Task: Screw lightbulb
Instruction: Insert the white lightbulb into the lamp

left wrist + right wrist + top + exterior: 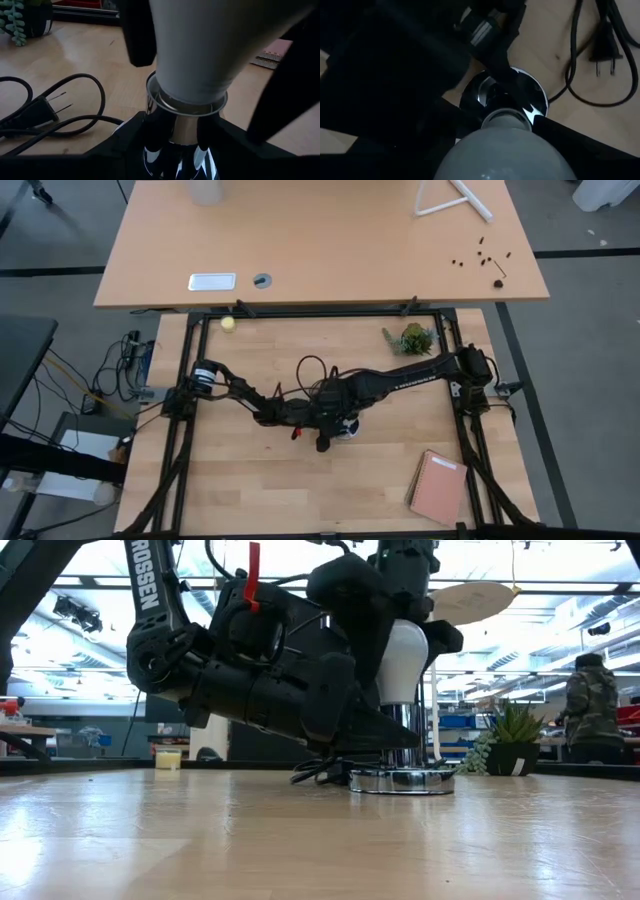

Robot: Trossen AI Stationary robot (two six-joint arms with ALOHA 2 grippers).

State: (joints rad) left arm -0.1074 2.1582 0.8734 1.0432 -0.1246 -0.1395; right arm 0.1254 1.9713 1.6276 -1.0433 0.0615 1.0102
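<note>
Bulb: your white pear-shaped lightbulb (402,662) stands upright, grey screw base down in the chrome socket (402,778).
Right gripper (512,145): its jaws clasp the bulb's glass.
Left gripper (172,131): jaws apparently hold the socket stem.

Overhead view down on the table (250,480), low level view, close wrist views, all sharing the lightbulb (402,660).

We note a light wooden table (300,490). On it, the silver socket base (402,780) stands mid-table; beside it a black cord with plug (35,112). Beyond the base: a potted plant (412,338), a yellowish cylinder (228,323). Nearer: a pink notebook (438,488).
</note>
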